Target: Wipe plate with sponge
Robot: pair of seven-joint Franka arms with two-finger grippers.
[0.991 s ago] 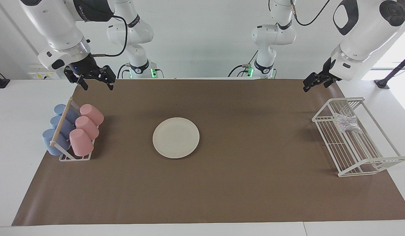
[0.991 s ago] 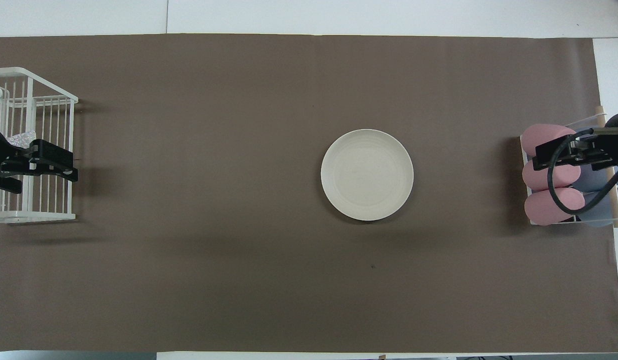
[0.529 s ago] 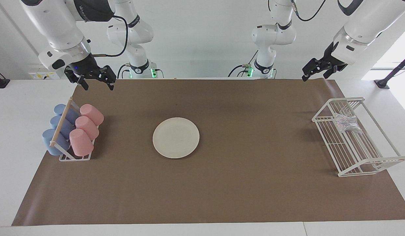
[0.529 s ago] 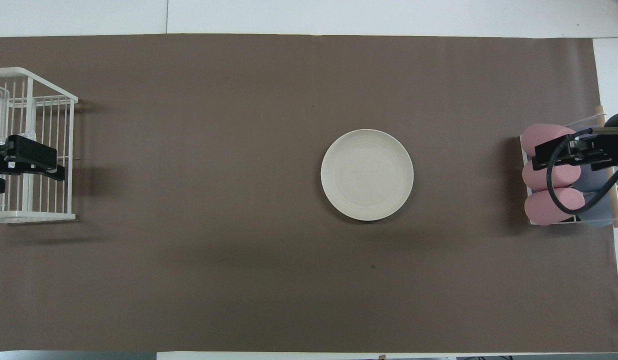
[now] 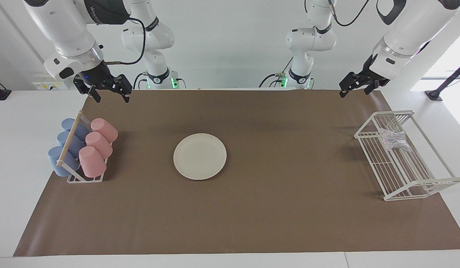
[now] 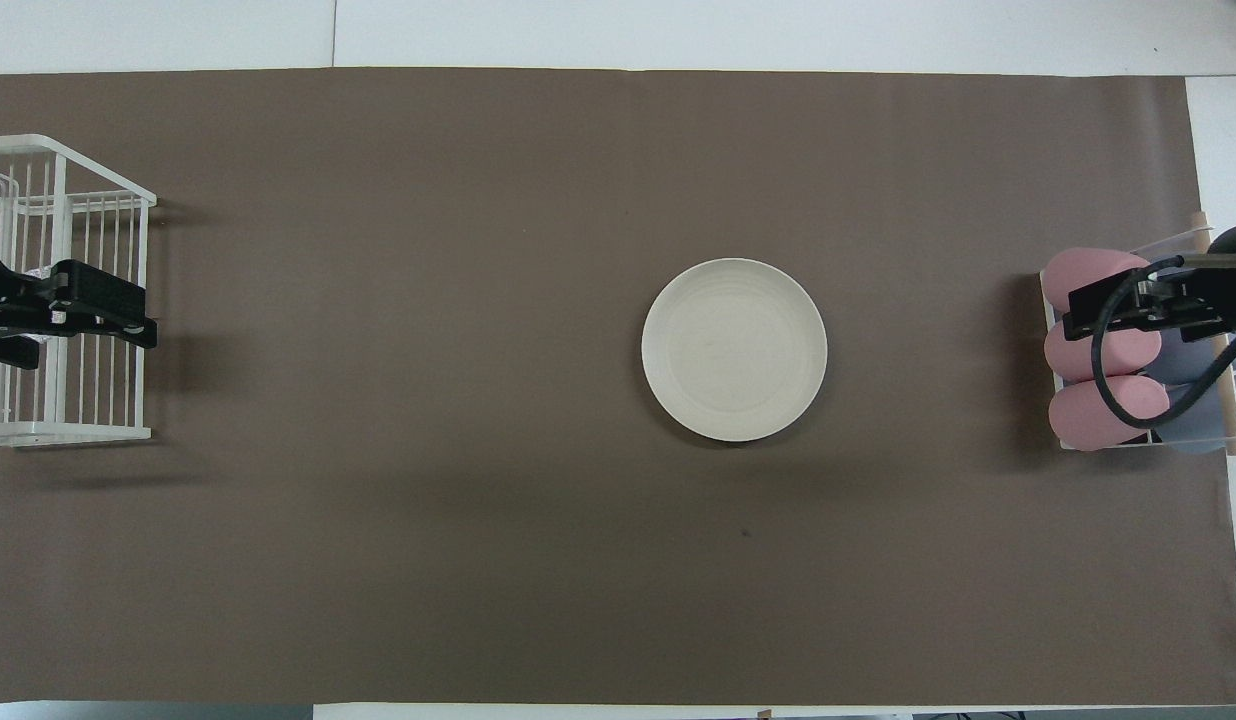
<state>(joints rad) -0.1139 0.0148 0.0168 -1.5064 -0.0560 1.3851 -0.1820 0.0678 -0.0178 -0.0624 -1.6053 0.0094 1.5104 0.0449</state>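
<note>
Two grippers hang up in the air over the two ends of the table, both with their fingers spread wide and holding nothing. The right gripper (image 5: 109,93) is over the middle of the brown mat's edge at the right arm's end, above the cup rack (image 5: 85,178). The left gripper (image 5: 354,86) is over the middle of the mat's edge at the left arm's end, above the white wire rack (image 5: 403,163).

The plate (image 5: 200,156) is round, flat and cream-white, with a shallow rim and faint rings on its face. It lies alone on the mat, about midway between the robots' edge and the outer edge, a little toward the right arm's end from the middle. Nothing touches it and nothing stands between it and either gripper.

The sponge (image 5: 393,138) is a small silvery, speckled pad, crumpled at the sides. It rests inside the wire rack, in the half of it closer to the robots, with the rack's rails around it.

At the right arm's end, three pink cups (image 5: 98,146) and three blue cups (image 5: 66,147) lie on their sides in the cup rack, a wooden rod (image 5: 70,139) running between the two rows.
</note>
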